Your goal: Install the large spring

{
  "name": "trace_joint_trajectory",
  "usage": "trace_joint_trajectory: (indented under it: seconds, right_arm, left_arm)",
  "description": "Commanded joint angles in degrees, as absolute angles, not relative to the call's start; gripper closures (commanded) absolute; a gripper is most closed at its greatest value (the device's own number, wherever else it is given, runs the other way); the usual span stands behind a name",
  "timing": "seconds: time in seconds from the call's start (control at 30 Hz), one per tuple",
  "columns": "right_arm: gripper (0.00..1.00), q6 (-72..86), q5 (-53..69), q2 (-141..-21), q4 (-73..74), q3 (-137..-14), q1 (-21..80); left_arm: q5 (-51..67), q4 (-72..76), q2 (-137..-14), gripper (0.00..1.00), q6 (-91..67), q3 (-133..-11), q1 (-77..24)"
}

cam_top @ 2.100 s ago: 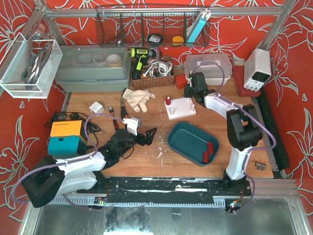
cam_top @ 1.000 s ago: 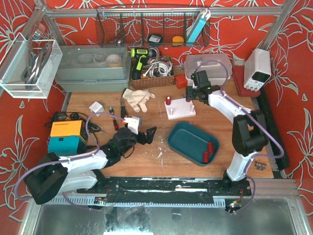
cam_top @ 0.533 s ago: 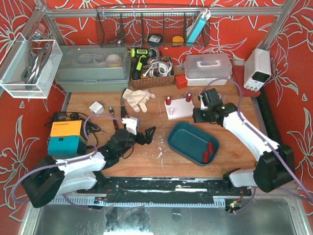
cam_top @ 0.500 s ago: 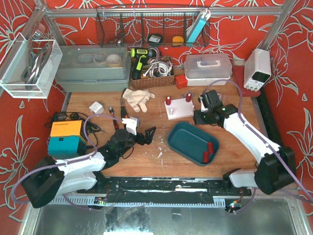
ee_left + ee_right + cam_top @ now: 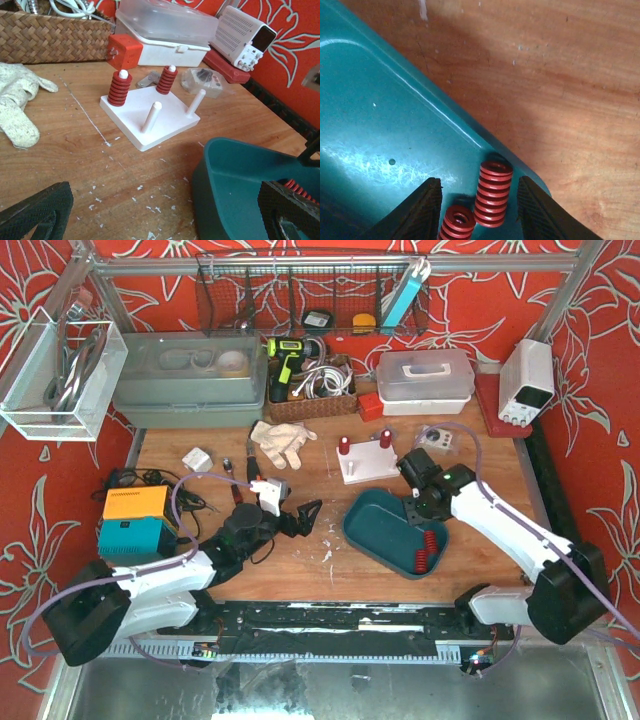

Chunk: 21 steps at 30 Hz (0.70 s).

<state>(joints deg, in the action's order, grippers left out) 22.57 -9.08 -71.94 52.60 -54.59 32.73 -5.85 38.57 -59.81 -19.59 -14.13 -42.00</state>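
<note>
Just beside the large spring lies another spring.

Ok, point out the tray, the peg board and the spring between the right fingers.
tray [image 5: 375, 530], top view, bare floor.
peg board [image 5: 172, 121], left wrist view, bare top face.
spring [image 5: 492, 195], right wrist view, middle coils.

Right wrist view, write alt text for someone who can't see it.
The right gripper, jaws open, hovers over a teal tray with a red spring sitting between its fingers and a second red spring beside it. Bare wooden table fills the upper right.
</note>
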Motion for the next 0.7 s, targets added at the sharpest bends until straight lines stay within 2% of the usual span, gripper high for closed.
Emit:
trace_joint_trajectory:
  seconds: [0.0,0.33,0.67]
  right_arm:
    - [0.54,25.47,-12.99,-75.26,57.30,-55.28,34.81]
    - [0.57,27.14,-16.73,-86.85,62.36,-55.83,35.29]
    - [0.59,27.31,-14.20,-92.51,58.37,-55.06,35.12]
  left_arm:
    - [-6.38,39.69,-58.73,0.00,-20.27,-13.80,-41.86]
    - [-7.74,39.73,-57.28,0.00,-21.98,-13.07,-41.84]
    - [-9.03,39.45,-54.71,0.00,-22.48,-12.35,-41.84]
